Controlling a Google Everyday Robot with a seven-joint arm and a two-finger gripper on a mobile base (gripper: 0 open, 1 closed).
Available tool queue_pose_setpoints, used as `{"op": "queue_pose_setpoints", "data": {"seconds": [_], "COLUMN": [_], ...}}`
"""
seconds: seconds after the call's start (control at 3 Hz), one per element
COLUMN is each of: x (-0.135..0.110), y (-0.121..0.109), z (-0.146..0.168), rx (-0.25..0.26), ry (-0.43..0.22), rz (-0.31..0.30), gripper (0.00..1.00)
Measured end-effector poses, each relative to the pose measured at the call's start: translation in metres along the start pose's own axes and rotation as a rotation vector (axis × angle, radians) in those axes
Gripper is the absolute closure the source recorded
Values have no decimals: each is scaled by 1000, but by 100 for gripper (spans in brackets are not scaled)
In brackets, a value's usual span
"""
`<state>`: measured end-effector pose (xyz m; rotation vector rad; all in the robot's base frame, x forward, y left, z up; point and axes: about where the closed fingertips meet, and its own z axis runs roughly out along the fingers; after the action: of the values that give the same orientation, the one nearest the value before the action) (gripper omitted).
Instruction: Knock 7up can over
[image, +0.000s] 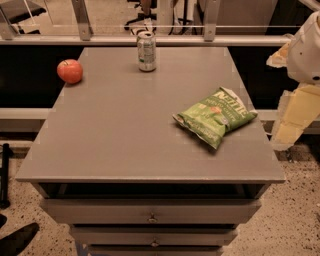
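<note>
The 7up can (146, 51) is a small silvery can with a green-and-white label and a pull-tab top. It stands upright near the far edge of the grey table (120, 135), a little left of centre. My gripper (292, 117) hangs off the table's right side, level with the chip bag and well away from the can, to its right and nearer the camera. The white arm housing (306, 50) is above it at the frame's right edge.
A red apple (69, 71) sits at the table's far left. A green chip bag (216, 116) lies on the right half, between the gripper and the can. A metal railing (150, 35) runs behind the table. Drawers (152, 215) are below the front edge.
</note>
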<state>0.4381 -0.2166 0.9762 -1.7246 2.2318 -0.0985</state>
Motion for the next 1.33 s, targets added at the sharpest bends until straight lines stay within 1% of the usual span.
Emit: {"op": "queue_pose_setpoints", "data": {"seconds": [0.33,0.67,1.0,1.33], "x": [0,-2,2,-10], "y": [0,-5,-34,-109], "z": [0,3,23,57], "rx": [0,13,49,135], "ry": [0,-28,-106,-252], "rz": [0,-6,30,72], "gripper": [0,0,0,0]}}
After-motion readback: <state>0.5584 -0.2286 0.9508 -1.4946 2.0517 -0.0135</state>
